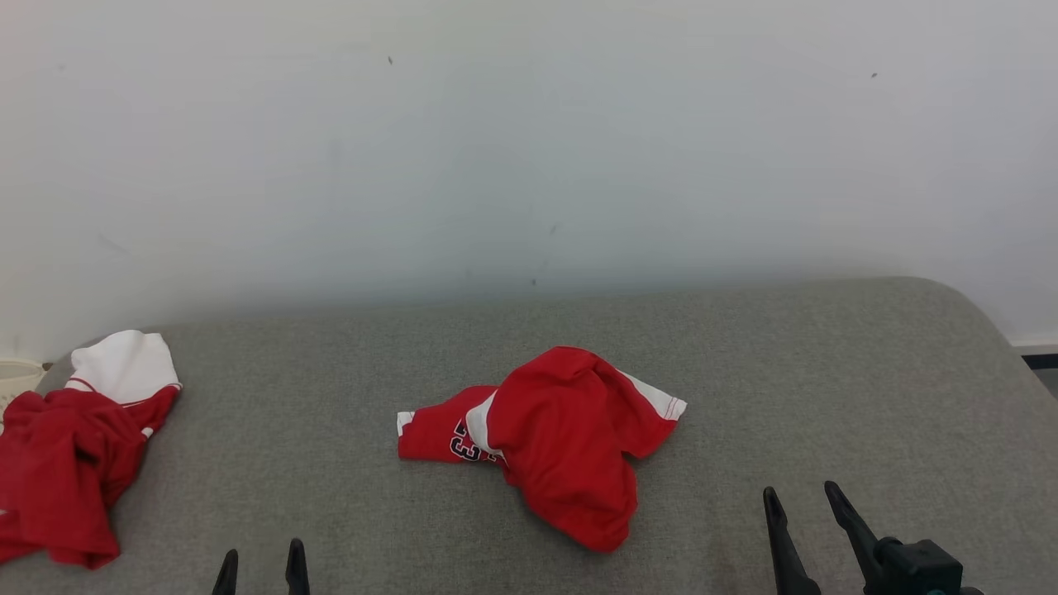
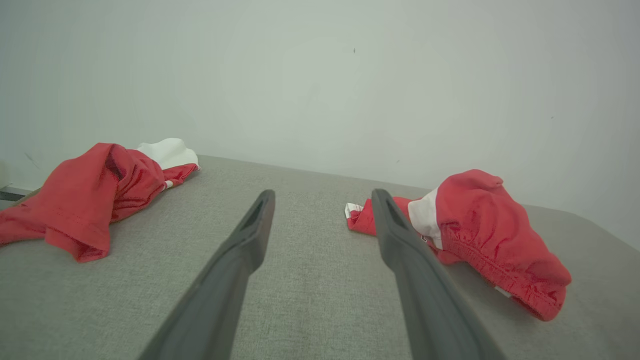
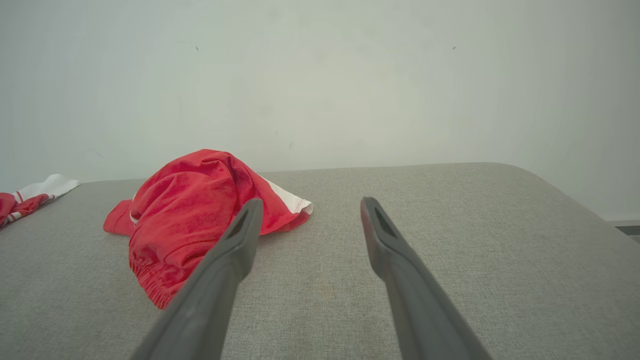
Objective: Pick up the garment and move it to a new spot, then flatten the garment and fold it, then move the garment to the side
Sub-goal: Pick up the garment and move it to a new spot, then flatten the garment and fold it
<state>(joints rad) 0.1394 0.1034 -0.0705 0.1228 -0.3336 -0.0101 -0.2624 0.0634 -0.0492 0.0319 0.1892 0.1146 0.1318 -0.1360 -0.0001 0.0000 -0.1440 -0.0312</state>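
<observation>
A crumpled red garment (image 1: 562, 438) with white trim and a dark number print lies bunched at the middle of the grey padded surface (image 1: 826, 397). It appears in the left wrist view (image 2: 480, 235) to the right of the fingers, and in the right wrist view (image 3: 190, 215) to the left of them. My left gripper (image 1: 261, 560) is open at the lower left edge, nothing between its fingers. Over at the lower right, my right gripper (image 1: 802, 502) is open too and holds nothing. Both stand short of the garment, apart from it.
Another crumpled red and white cloth (image 1: 74, 446) lies at the far left edge of the surface, also seen in the left wrist view (image 2: 95, 195). A pale wall (image 1: 529, 140) rises behind. The surface rounds off at the right, with floor (image 1: 1043, 368) beyond.
</observation>
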